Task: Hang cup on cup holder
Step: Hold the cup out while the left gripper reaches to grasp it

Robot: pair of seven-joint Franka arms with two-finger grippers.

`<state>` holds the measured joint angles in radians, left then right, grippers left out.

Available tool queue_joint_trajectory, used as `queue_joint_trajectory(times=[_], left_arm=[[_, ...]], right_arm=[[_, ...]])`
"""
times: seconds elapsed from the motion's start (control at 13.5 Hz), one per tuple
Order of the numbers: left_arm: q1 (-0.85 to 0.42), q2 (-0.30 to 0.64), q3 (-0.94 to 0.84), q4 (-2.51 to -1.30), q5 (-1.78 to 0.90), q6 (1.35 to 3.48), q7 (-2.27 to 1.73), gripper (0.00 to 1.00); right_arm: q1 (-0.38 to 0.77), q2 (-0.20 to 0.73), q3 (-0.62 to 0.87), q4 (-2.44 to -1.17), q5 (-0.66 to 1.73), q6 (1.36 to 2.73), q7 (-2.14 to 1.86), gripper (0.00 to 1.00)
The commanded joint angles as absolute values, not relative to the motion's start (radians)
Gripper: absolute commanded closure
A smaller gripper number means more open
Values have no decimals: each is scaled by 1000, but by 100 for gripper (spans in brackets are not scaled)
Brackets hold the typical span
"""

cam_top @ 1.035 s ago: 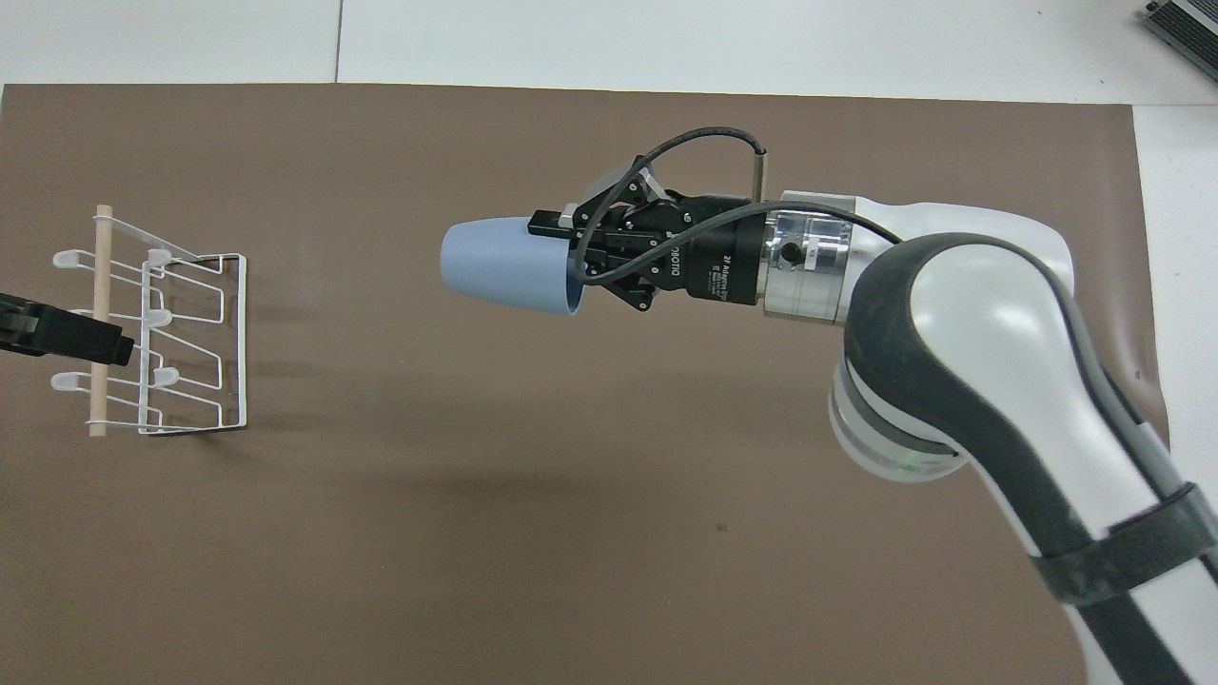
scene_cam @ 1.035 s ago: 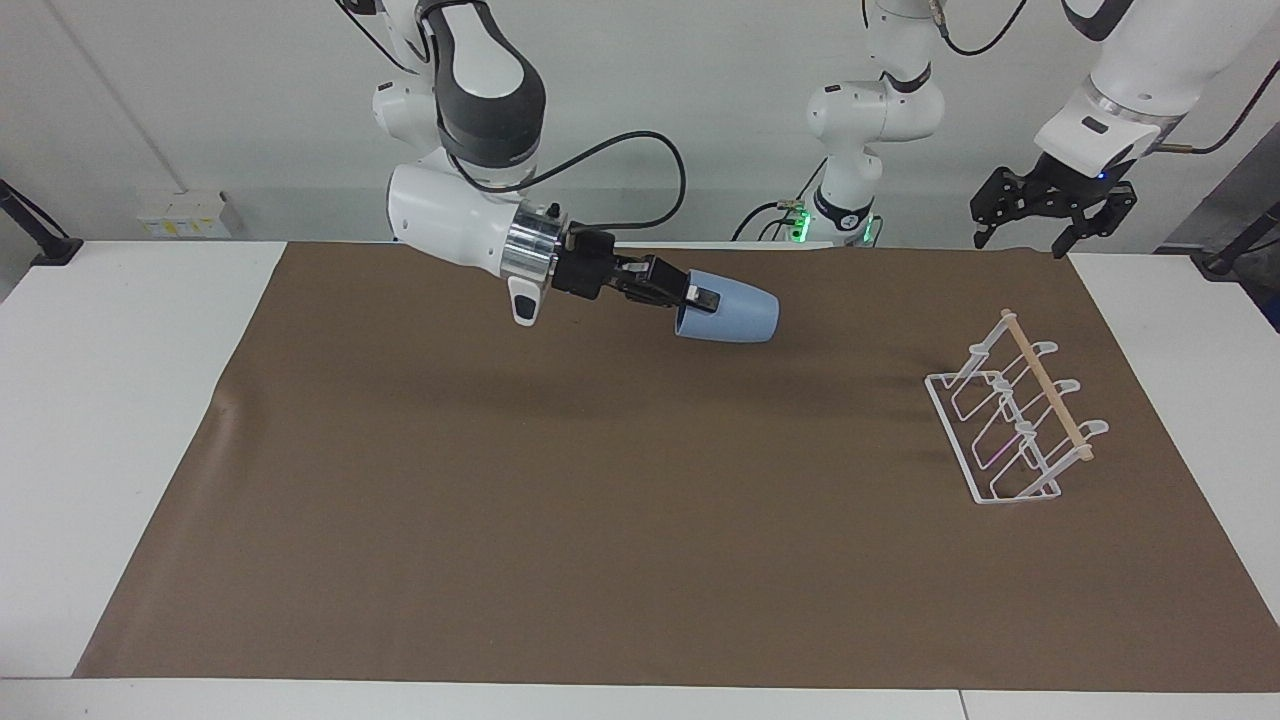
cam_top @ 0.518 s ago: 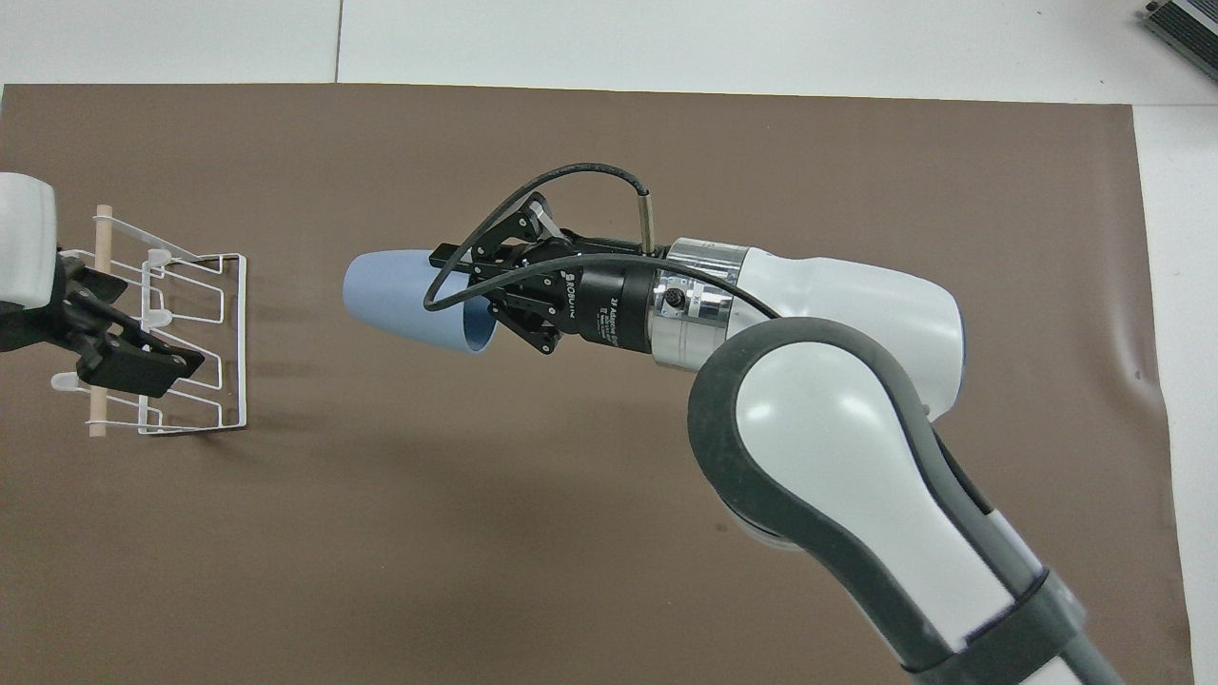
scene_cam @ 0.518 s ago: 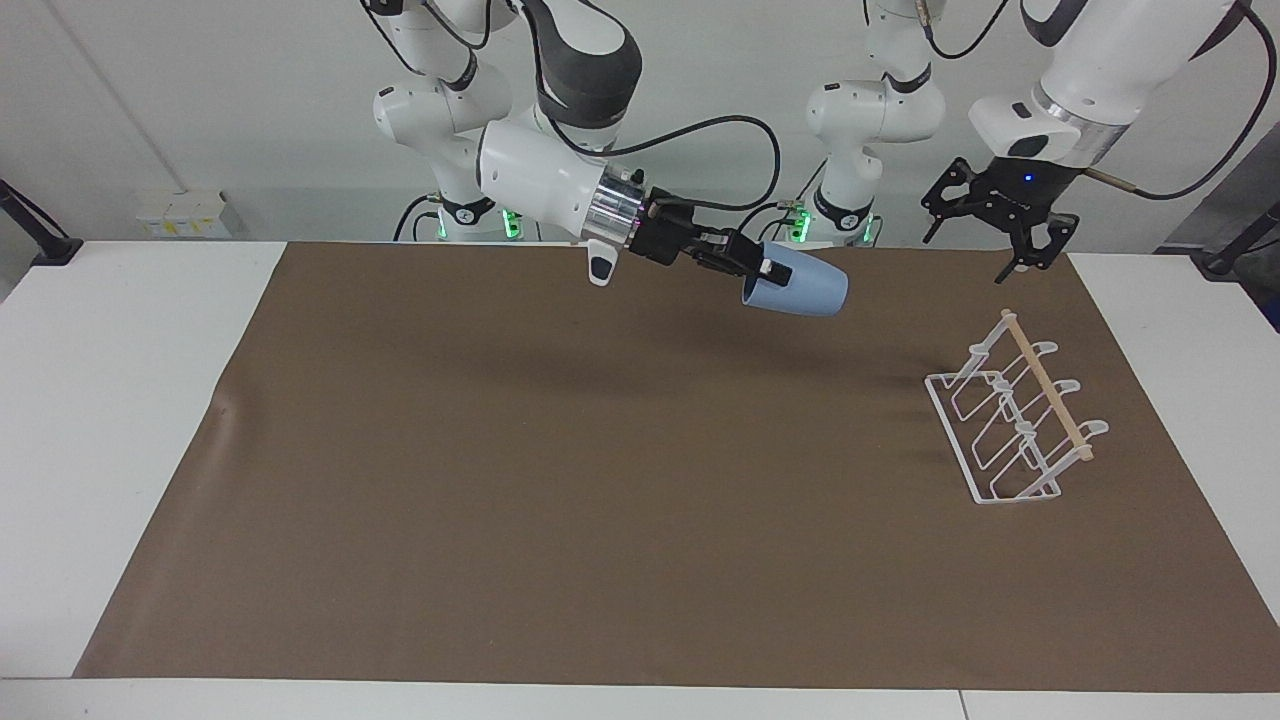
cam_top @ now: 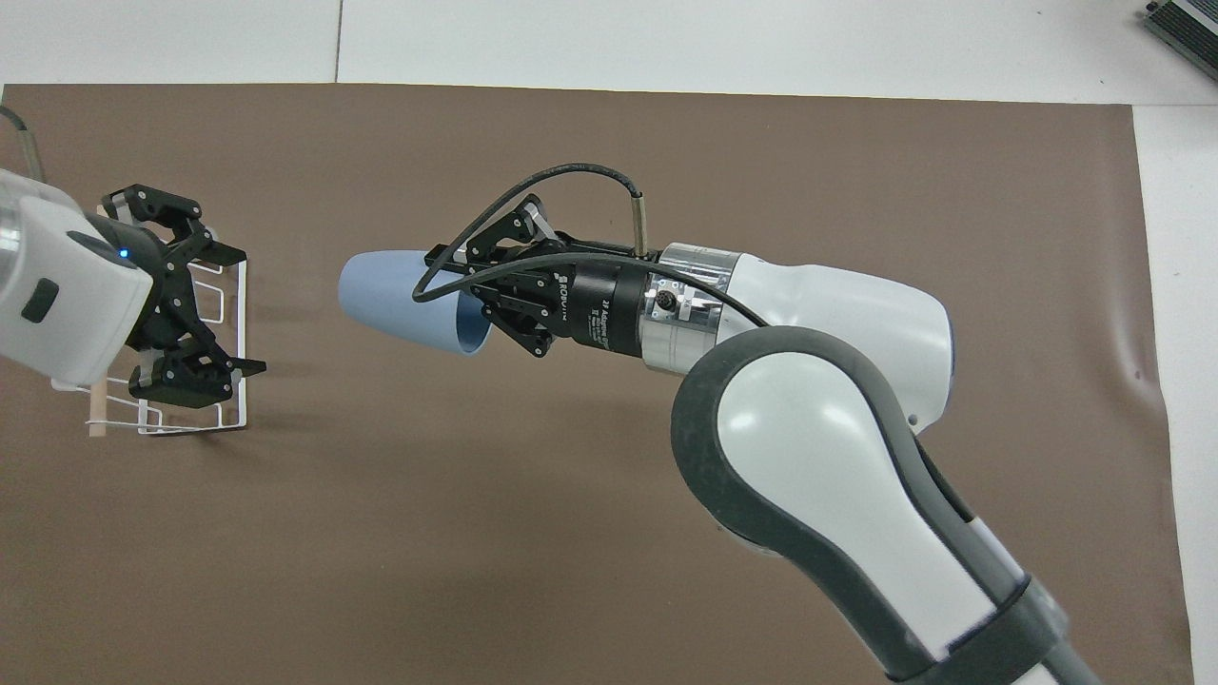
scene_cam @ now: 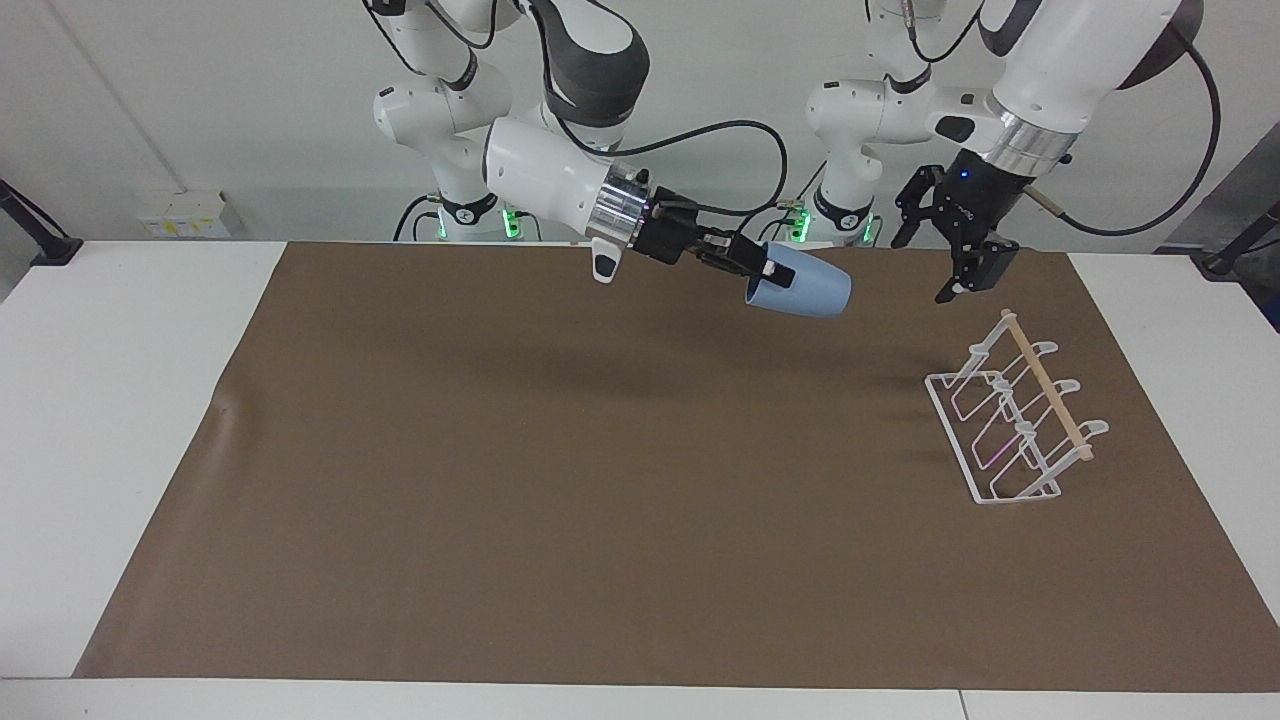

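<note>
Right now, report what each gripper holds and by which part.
Right gripper: the cup, pinched at its rim wall. Left gripper: open, holding nothing.

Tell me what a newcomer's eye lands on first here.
First, the blue cup, held on its side in the air by the right pincer, which is clamped on its rim over the brown mat. Next, the white wire rack at the left arm's end of the table, with the open left pincer hanging above it.

White arms [cam_top: 837, 314], grey joints, black claws.
</note>
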<state>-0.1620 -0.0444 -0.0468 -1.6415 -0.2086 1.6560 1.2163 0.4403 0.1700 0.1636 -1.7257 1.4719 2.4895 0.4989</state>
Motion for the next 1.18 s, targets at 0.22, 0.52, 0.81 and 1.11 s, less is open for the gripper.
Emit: queue_joint_trajectory(times=[0.22,0.52,0.81,1.11], left_arm=[[-213,75,-78,-1544,-230,1642,1428,0],[-212,126,-94,-1491,-232,1632,1442,0],[-216,127,-110,-1486,-284,1628,1442,0],[-216,127,-123,-1486,-373,1644,1442,0]], right_arm=[[425,179,167,-1709,1447,2477,511,100],[423,179,167,-1709,1445,2474,508,100],[423,179,167,-1709,1443,2474,506,100],[425,179,167,-1709,1443,2476,506,100]])
